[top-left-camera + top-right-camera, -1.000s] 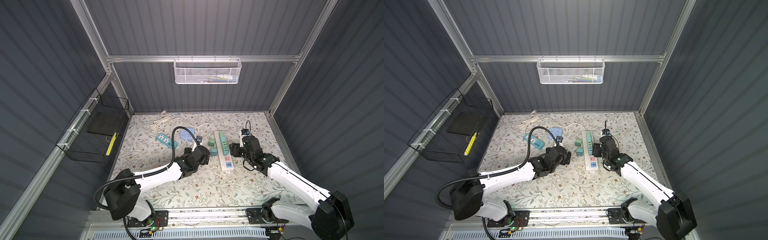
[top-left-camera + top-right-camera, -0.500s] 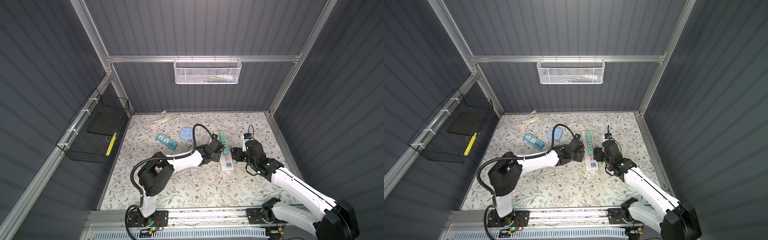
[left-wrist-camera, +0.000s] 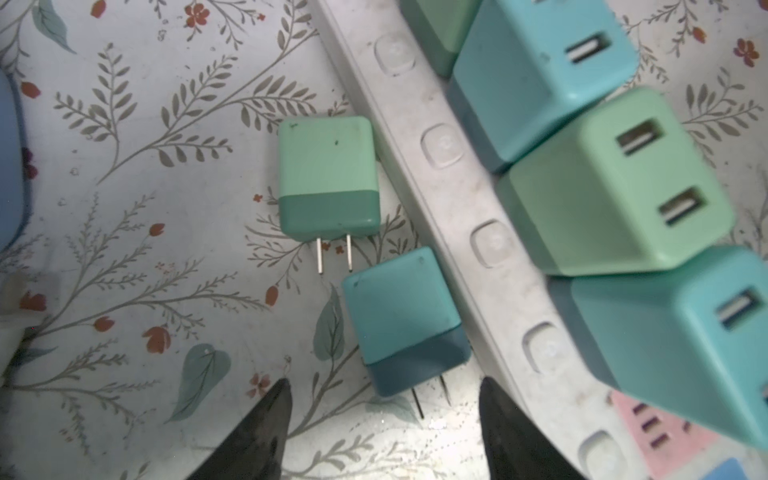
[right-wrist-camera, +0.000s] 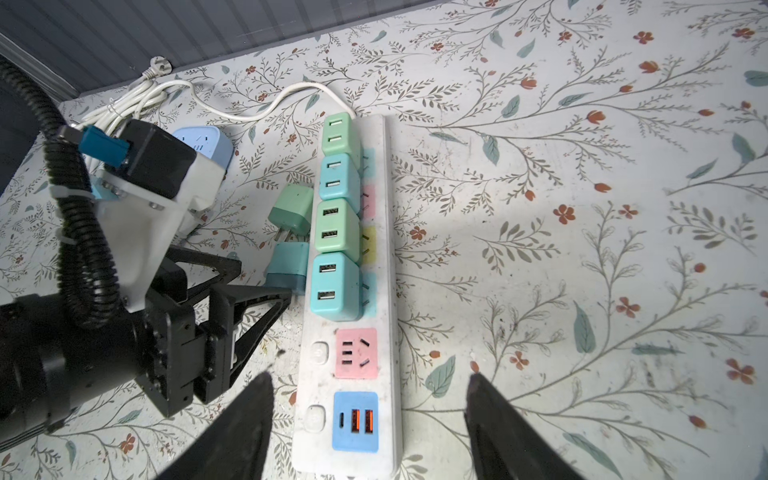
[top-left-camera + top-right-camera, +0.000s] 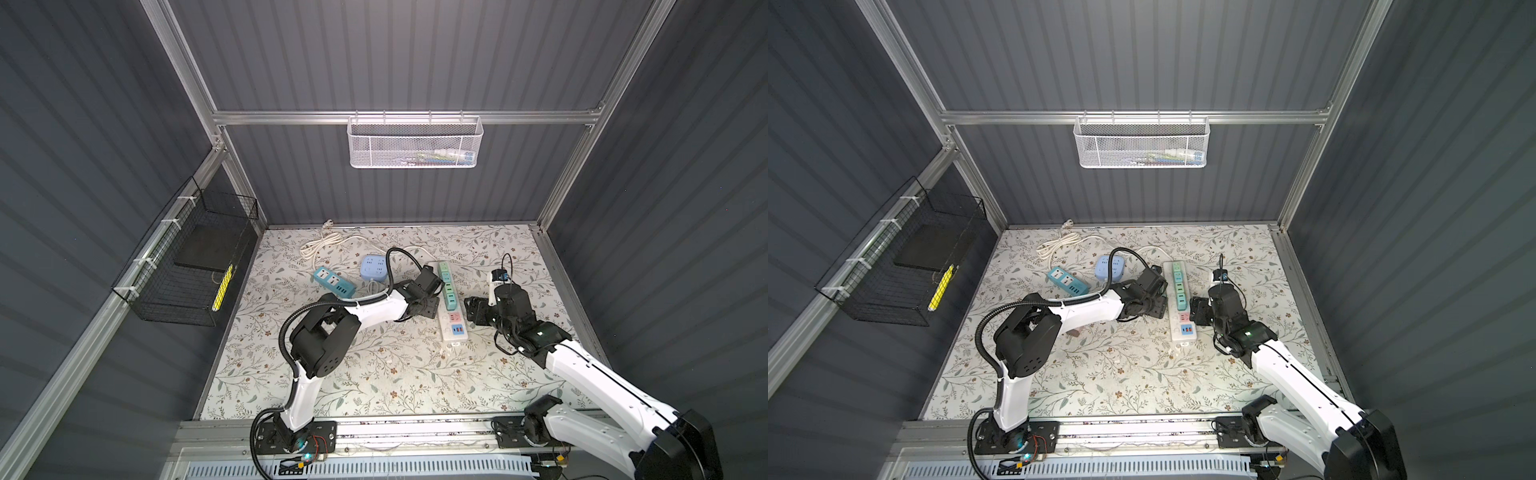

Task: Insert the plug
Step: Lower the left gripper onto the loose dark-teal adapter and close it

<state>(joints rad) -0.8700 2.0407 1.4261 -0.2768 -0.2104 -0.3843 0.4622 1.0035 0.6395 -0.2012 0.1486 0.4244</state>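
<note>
— Left gripper (image 3: pixel 384 399)?
— Jaws apart, empty. Only its wrist view shows prongs on the teal plug (image 3: pixel 405 320): a smooth rounded cube lying flat on the floral tabletop (image 3: pixel 166 249), just beside the white power strip (image 3: pixel 457 199), prongs toward the front edge.
— Right gripper (image 4: pixel 369 390)?
— Jaws apart, empty, near the strip's front end; pink socket (image 4: pixel 356 353) bare.

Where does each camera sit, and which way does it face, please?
Top views: high in front, looking down on the mat; left arm and right arm show.
Left wrist: low, facing two loose chargers beside the power strip; left gripper tips show.
Right wrist: facing along the strip; right gripper tips show.
Both wrist views share strip and chargers.
</note>
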